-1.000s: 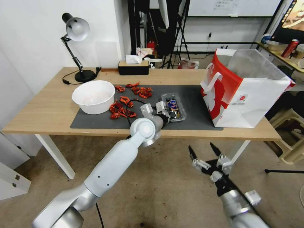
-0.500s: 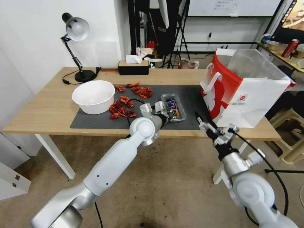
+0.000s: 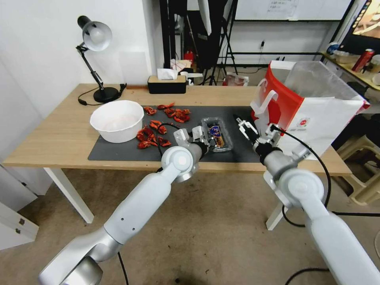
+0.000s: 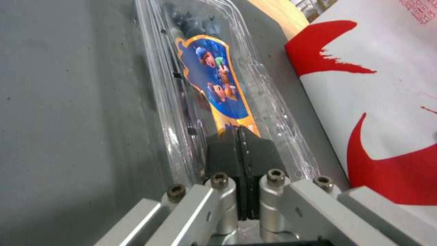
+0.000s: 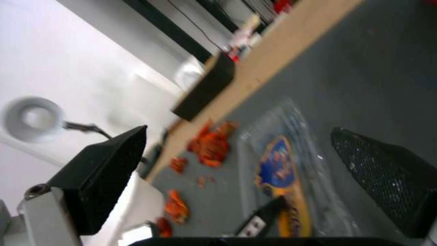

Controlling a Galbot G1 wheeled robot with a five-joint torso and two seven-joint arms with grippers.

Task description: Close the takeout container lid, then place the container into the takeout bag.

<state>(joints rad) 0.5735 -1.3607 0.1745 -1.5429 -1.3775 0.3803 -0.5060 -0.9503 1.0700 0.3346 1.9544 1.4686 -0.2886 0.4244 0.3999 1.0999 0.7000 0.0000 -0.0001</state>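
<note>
The takeout container lies flat near the middle of the head frame on the dark mat, its lid down over the berries, a blue and orange sticker on top. My left gripper sits at the container's near end, just right of centre in that frame. In my left wrist frame the left gripper has its jaws pressed together, resting on top of the lid at the low centre of the picture, with the sticker running up from them; I am not clamped on anything.

My right gripper is right of centre in the head frame, over the mat between the container and the takeout bag, close beside the bag's red face. Its jaws stand wide apart; in my right wrist frame the two black fingers sit at lower left and lower right with the container between them farther off.

The bag stands upright at the right of the head frame on the wooden surface, mouth open, handle hanging on its red side. A white bowl sits left of centre, red pieces scattered between it and the container.
</note>
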